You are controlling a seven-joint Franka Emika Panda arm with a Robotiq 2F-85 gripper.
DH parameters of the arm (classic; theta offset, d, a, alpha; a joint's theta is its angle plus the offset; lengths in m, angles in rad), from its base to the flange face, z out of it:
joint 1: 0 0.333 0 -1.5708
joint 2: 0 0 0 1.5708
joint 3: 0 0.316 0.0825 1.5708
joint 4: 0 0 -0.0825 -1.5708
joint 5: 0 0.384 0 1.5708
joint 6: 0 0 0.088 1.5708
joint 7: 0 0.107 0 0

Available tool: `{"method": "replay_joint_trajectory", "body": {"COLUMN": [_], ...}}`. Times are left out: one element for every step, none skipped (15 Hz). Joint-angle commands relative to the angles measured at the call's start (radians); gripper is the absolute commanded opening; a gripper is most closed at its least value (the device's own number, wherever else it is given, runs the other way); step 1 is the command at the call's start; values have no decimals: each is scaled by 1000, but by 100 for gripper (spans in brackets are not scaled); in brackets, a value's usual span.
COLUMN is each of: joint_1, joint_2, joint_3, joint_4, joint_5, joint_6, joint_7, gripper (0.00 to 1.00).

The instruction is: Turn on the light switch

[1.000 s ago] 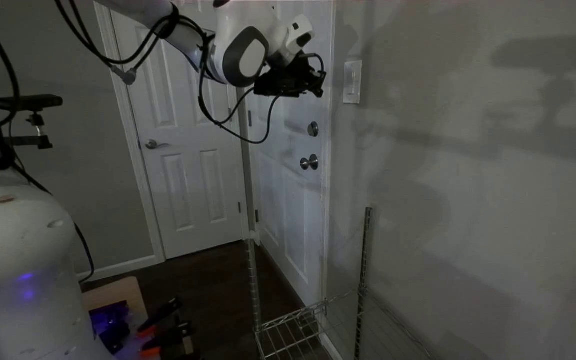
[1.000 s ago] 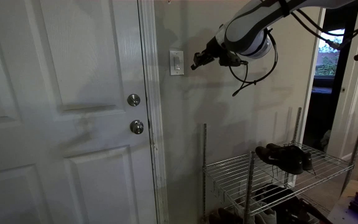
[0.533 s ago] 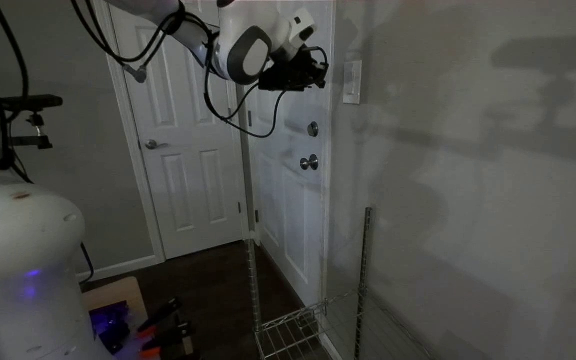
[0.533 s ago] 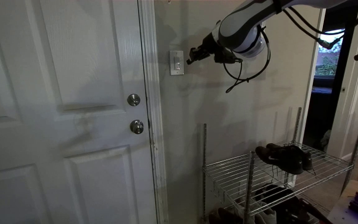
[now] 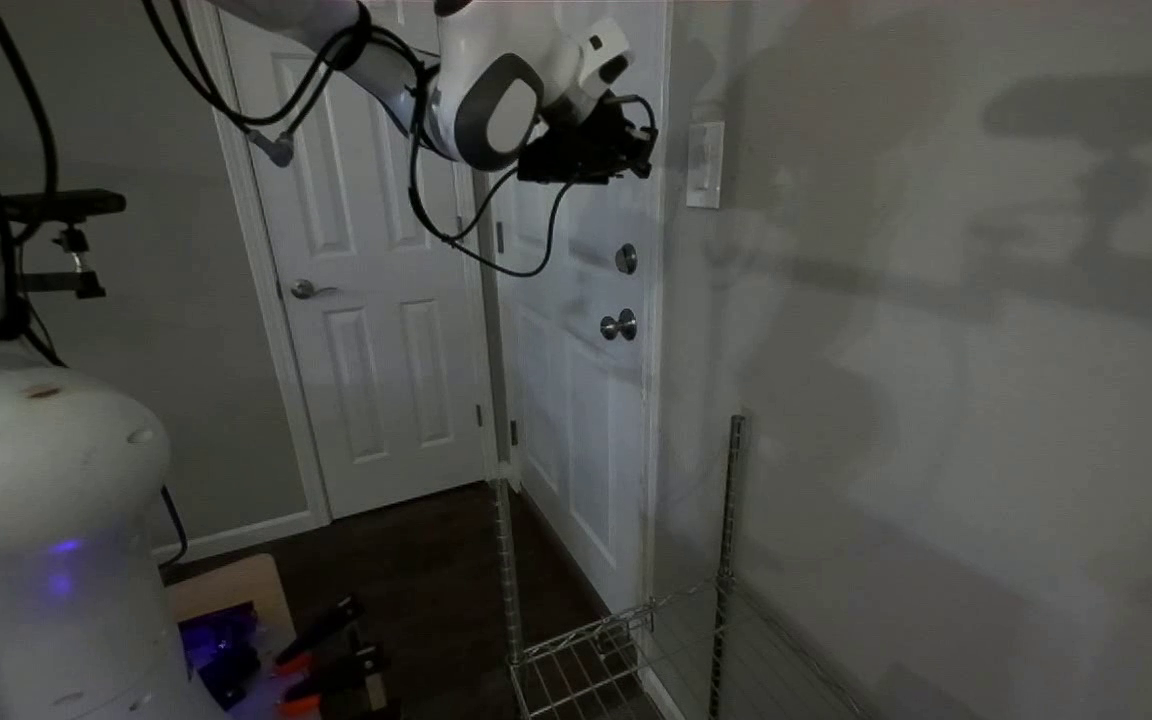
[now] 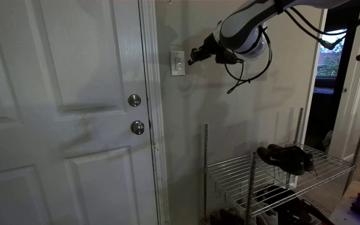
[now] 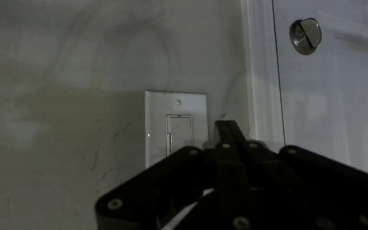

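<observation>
The light switch [image 5: 705,165] is a white upright plate with a paddle at its centre, on the wall beside the door frame. It also shows in an exterior view [image 6: 177,63] and in the wrist view [image 7: 180,131], where the gripper hides its lower part. My gripper [image 7: 228,123] is shut, its fingertips together with nothing between them. In the wrist view the tips appear just right of the plate, over the wall strip beside the door frame. In an exterior view the gripper [image 6: 190,61] appears just right of the plate; whether it touches the wall cannot be told.
The white door [image 6: 73,125] has a round deadbolt [image 6: 134,100] and a knob [image 6: 137,127]. A wire shelf rack [image 6: 230,168] with dark shoes [image 6: 286,158] stands below the arm. Cables [image 5: 536,272] hang from the wrist.
Over the last second the arm moved toward the switch and slightly up, the gripper coming closer to the plate. In the last half second it has hardly moved.
</observation>
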Motion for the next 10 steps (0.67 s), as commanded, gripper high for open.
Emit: {"method": "replay_joint_trajectory", "body": {"joint_1": [-9, -11, -15, -15, -16, -17, -19, -24, -25, -22], "joint_2": [3, 4, 5, 8, 13, 20, 30, 41, 51, 61], "joint_3": [14, 17, 23, 24, 25, 26, 26, 26, 26, 24], "joint_4": [-6, -6, -4, -2, 3, 9, 19, 27, 36, 45], "joint_5": [-8, -10, -13, -13, -13, -13, -12, -15, -15, -11], "joint_6": [18, 24, 32, 40, 42, 48, 47, 50, 50, 50], "joint_7": [17, 18, 23, 24, 24, 24, 27, 29, 30, 29], "gripper": [0, 0, 0, 0, 0, 0, 0, 0, 0, 0]}}
